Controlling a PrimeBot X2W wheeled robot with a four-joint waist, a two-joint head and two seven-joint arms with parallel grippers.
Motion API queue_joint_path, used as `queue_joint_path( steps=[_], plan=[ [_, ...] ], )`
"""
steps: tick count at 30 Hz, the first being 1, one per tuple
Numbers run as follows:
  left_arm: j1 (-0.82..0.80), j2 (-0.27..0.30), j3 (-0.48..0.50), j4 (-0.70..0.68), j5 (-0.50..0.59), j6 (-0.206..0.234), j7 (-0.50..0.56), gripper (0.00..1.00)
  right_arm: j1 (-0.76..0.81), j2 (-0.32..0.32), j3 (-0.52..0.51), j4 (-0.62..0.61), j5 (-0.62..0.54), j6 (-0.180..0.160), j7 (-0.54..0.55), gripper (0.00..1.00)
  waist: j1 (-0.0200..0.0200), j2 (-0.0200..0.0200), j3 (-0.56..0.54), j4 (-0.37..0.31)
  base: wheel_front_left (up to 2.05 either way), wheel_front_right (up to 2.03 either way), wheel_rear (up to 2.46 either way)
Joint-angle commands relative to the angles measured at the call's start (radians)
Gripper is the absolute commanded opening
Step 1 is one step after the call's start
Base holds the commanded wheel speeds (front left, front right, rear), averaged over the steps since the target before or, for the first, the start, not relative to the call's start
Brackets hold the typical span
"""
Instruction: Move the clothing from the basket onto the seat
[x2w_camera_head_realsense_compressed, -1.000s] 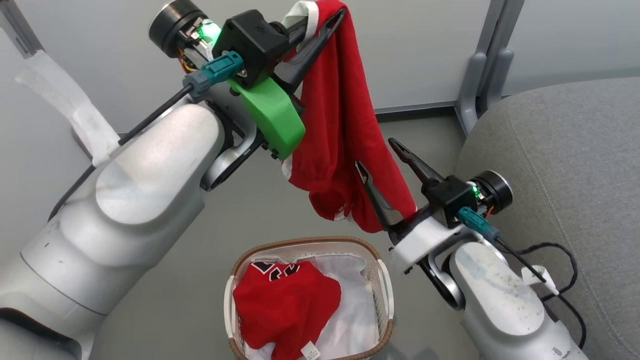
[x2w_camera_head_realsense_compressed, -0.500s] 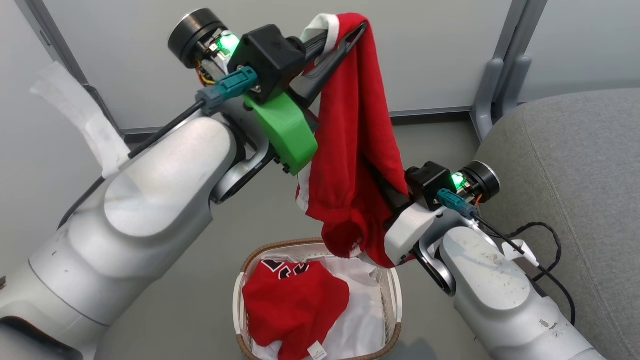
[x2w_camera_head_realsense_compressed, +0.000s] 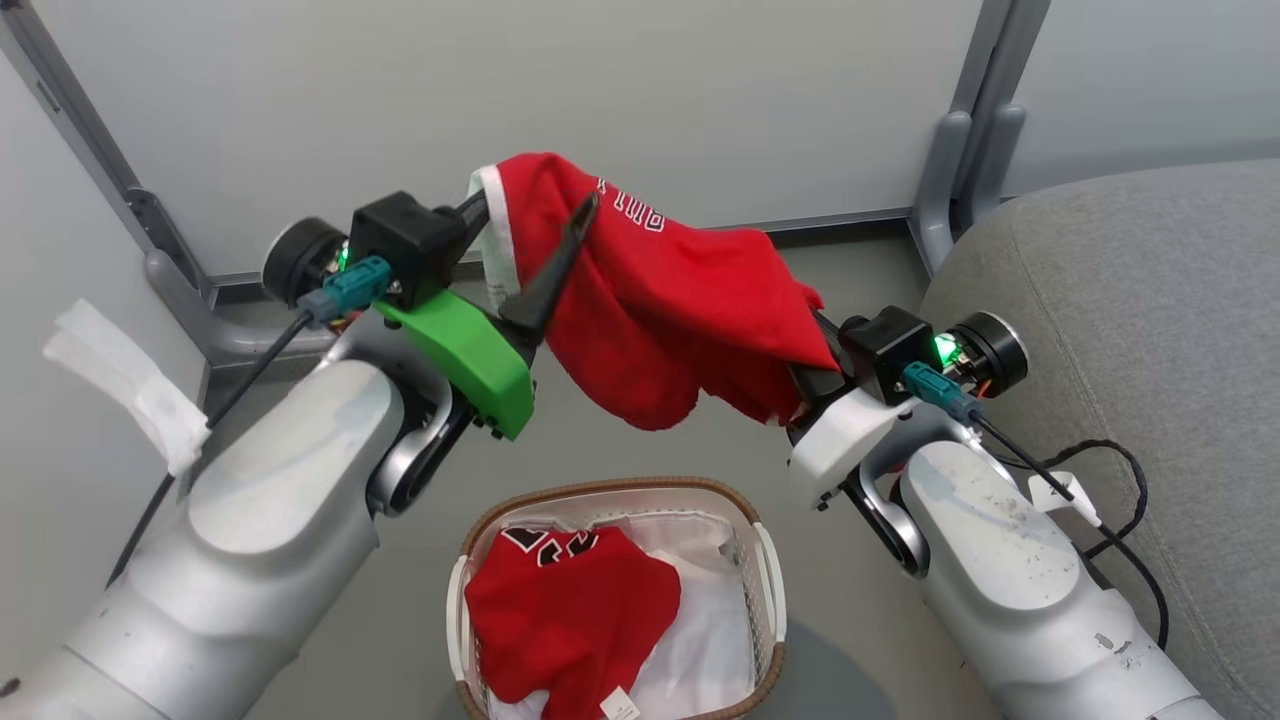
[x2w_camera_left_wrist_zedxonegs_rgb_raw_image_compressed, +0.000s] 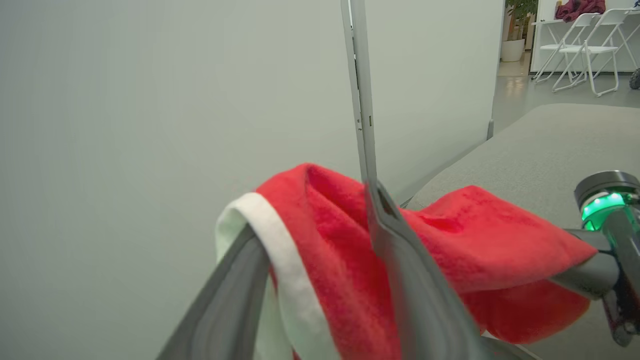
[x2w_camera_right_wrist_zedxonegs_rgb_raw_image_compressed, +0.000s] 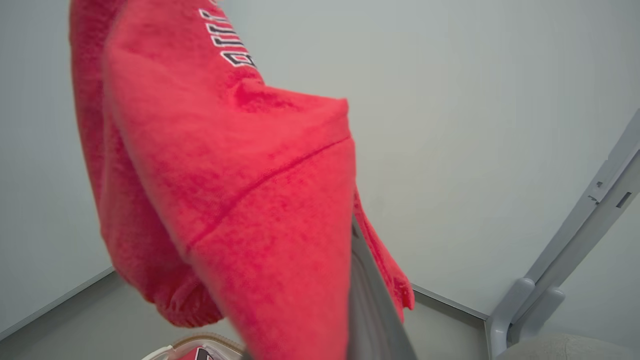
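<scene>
1. The left hand (x2w_camera_head_realsense_compressed: 545, 225), lower than a second ago, is opening to let go of the red garment (x2w_camera_head_realsense_compressed: 660, 310) at its white-trimmed edge.
2. No longer hanging straight down, the garment now stretches across to the right hand (x2w_camera_head_realsense_compressed: 812, 348), whose grip is hidden under the cloth, above the basket (x2w_camera_head_realsense_compressed: 600, 487) and near the seat (x2w_camera_head_realsense_compressed: 1130, 330).

The red garment (x2w_camera_head_realsense_compressed: 660, 320) is matt cloth with a soft, fleecy nap and a white cloth band. The second red garment (x2w_camera_head_realsense_compressed: 570, 610) looks like the same matt cloth. The basket (x2w_camera_head_realsense_compressed: 768, 590) is white perforated plastic with a brown woven-look rim and a thin white cloth liner (x2w_camera_head_realsense_compressed: 715, 640). The seat (x2w_camera_head_realsense_compressed: 1130, 330) is grey, coarse-woven matt fabric. The left claw (x2w_camera_head_realsense_compressed: 535, 225) has dark matt plastic fingers (x2w_camera_head_realsense_compressed: 545, 285). Its bracket (x2w_camera_head_realsense_compressed: 465, 355) is green matt plastic.
</scene>
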Motion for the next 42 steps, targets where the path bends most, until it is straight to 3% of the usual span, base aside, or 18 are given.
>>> queue_joint_path(
  steps=[1,13,24,34,42],
  plan=[
    [0.027,-0.004,0.003,0.009,-0.010,0.008,-0.015,1.00,0.006,-0.005,-0.009,0.000,-0.009,-0.001,0.000,0.00,0.0000,0.0000,0.001,-0.009,0.00,0.00,0.00],
    [0.193,-0.070,-0.006,0.032,0.003,0.015,-0.077,1.00,0.012,-0.068,-0.096,-0.012,-0.045,-0.001,0.000,0.00,0.0000,0.0000,0.035,-0.080,0.00,0.00,0.00],
    [0.257,-0.116,0.006,0.056,0.074,0.003,-0.082,1.00,0.039,-0.131,-0.218,-0.078,-0.070,-0.001,-0.001,0.00,0.0000,0.0000,0.089,-0.243,0.00,0.00,0.00],
    [0.271,-0.138,0.025,0.065,0.156,-0.018,-0.081,1.00,0.069,-0.137,-0.297,-0.112,-0.085,-0.001,-0.001,0.00,0.0000,0.0000,0.143,-0.398,0.00,0.00,0.00],
    [0.270,-0.157,0.031,0.061,0.195,-0.032,-0.081,1.00,0.090,-0.126,-0.330,-0.124,-0.086,-0.001,-0.001,0.00,0.0000,0.0000,0.171,-0.450,0.00,0.00,0.00]
  ],
)
